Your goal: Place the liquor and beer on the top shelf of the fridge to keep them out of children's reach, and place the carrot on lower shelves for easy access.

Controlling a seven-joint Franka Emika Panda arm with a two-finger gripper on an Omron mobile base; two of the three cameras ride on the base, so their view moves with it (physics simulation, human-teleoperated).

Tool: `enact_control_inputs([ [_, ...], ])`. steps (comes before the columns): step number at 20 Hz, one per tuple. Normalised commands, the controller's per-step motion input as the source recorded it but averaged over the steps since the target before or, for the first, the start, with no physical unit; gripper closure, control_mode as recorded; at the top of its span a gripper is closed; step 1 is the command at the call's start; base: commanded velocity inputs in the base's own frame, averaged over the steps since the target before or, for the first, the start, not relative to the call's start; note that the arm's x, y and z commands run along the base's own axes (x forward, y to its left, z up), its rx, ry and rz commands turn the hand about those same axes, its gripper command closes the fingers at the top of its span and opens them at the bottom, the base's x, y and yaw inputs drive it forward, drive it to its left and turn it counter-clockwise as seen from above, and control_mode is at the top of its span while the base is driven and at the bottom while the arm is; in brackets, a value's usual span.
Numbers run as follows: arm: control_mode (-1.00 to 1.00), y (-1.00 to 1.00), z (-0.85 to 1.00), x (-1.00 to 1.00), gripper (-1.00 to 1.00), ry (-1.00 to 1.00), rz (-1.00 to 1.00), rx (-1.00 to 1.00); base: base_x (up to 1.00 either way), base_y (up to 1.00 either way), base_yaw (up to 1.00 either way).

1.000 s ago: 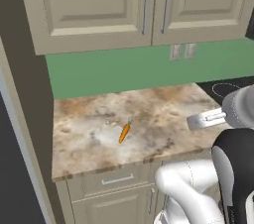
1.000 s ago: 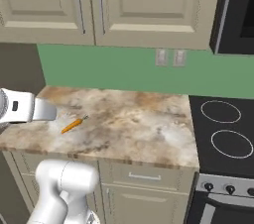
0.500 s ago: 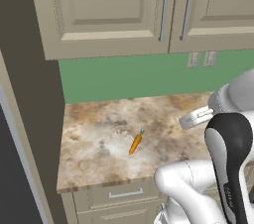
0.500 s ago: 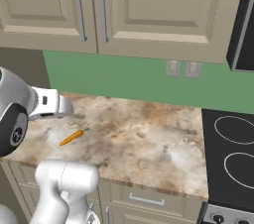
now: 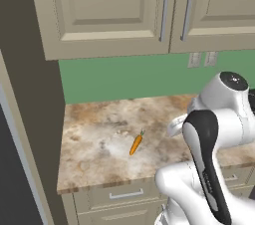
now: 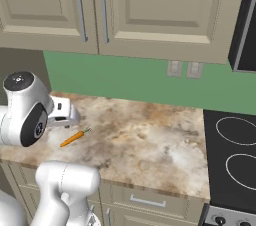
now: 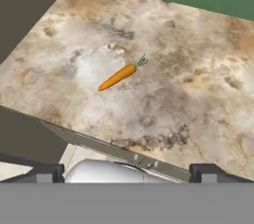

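Marbled brown-and-cream stone, that's the counter [image 5: 94, 154], and it runs wide across all three views, mottled with pale patches. Behind it stands a green wall [image 5: 124, 77], and above that hang beige panelled cabinets [image 5: 109, 10] with long metal handles. Two pale wall sockets [image 6: 184, 69] sit side by side on the green, under the cabinets. Below the counter's front edge there's a beige drawer [image 5: 124, 194] with a small bar handle. On the counter's left end, in the left base view, a tall dark panel [image 5: 35, 119] rises from floor to cabinet. Off to the right, in the right base view, a black stove top [image 6: 232, 155] with ringed burners butts against the counter.

Now the carrot [image 7: 119, 76]: it lies flat on the stone, alone, orange body slanted with its green stem pointing toward the wall, on a pale patch toward the left half of the counter, apart from every edge.

And the gripper [image 7: 126, 171]: its two dark fingertips [image 7: 47, 172] stand at the far corners of the hand view, spread as wide as they go, nothing between them. It hangs above the counter's front edge, looking down, with the carrot well ahead of it and a little left of centre. No contact. From the right base view the carrot [image 6: 73, 137] lies just beside the white wrist.
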Motion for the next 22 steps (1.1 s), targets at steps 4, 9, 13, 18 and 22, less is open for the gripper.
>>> enact_control_inputs([
  [4, -1.00, 0.33, -0.44, 0.25, -1.00, 0.09, -0.07, 0.00, 0.00, 0.00, 0.00],
  [9, -1.00, 0.13, -0.49, 0.04, -1.00, 0.01, -0.10, 0.02, 0.00, 0.00, 0.00],
  [13, -1.00, 0.00, -0.53, 0.03, -1.00, 0.00, -0.22, 0.11, 0.00, 0.00, 0.00],
  [18, -1.00, 0.01, -0.38, 0.24, -1.00, 0.00, -0.26, 0.09, 0.00, 0.00, 0.00],
  [22, -1.00, 0.29, -0.23, 0.28, -1.00, 0.00, -0.20, 0.03, 0.00, 0.00, 0.00],
])
